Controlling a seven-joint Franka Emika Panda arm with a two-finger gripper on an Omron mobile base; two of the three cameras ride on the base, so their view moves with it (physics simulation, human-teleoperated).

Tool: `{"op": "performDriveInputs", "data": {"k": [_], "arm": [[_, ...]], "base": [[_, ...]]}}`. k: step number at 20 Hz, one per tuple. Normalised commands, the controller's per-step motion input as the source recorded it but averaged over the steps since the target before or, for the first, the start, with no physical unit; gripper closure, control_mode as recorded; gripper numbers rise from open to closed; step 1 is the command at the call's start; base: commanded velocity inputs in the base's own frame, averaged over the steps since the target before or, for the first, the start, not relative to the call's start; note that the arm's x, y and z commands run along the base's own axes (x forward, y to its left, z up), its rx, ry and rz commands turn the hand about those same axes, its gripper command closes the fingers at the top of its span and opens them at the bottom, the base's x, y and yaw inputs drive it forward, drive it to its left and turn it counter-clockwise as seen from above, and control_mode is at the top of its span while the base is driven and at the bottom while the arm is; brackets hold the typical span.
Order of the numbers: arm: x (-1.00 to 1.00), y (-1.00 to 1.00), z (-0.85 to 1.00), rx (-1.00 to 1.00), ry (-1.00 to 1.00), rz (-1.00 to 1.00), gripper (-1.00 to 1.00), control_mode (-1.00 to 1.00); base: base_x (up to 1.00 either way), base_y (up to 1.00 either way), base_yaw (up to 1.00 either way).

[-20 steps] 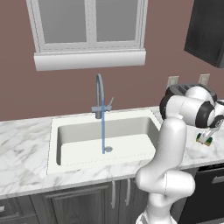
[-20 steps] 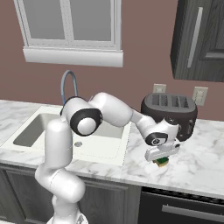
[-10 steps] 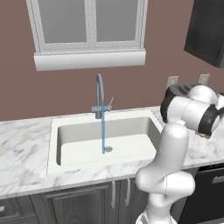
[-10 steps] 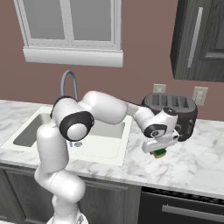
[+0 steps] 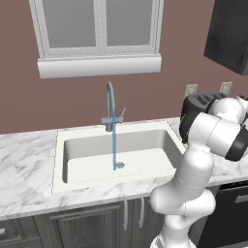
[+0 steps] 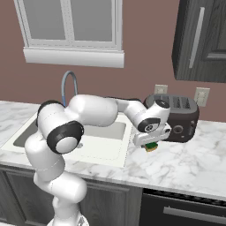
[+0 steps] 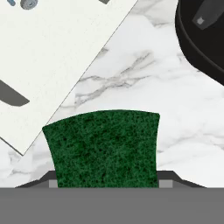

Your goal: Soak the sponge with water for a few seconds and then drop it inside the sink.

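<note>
My gripper (image 6: 151, 145) is shut on the sponge (image 6: 152, 148), which hangs just above the marble counter between the sink (image 6: 109, 155) and the toaster. In the hand view the sponge's dark green scrub layer (image 7: 103, 148) sits between the fingertips, with the sink's off-white edge (image 7: 52, 57) to the upper left. The water (image 5: 114, 145) falls as a thin blue stream from the grey gooseneck tap (image 5: 110, 101) to the basin (image 5: 145, 162) near the drain (image 5: 120, 165). In the left base view the gripper is hidden behind the arm.
A black toaster (image 6: 178, 118) stands on the counter right behind the gripper, also seen as the toaster (image 7: 202, 35) in the hand view. Marble counter (image 6: 185, 165) stretches to the right. A window sill (image 5: 99, 65) runs above the tap.
The gripper has risen off the counter with the sponge and shifted a little left, toward the sink. The arm's elbow has swung further left.
</note>
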Motion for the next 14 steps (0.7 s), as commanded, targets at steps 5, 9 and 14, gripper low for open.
{"op": "performDriveInputs", "data": {"k": [5, 9, 14], "arm": [[0.0, 0.59, 0.03, 0.02, -0.01, 0.0, 1.0, -1.0], [0.0, 0.44, 0.09, 0.04, -0.06, 0.0, 1.0, -1.0], [0.0, 0.38, 0.18, 0.04, -0.02, 0.0, 1.0, -1.0]], "base": [[0.0, 0.0, 0.0], [0.0, 0.0, 0.0], [0.0, 0.0, 0.0]]}}
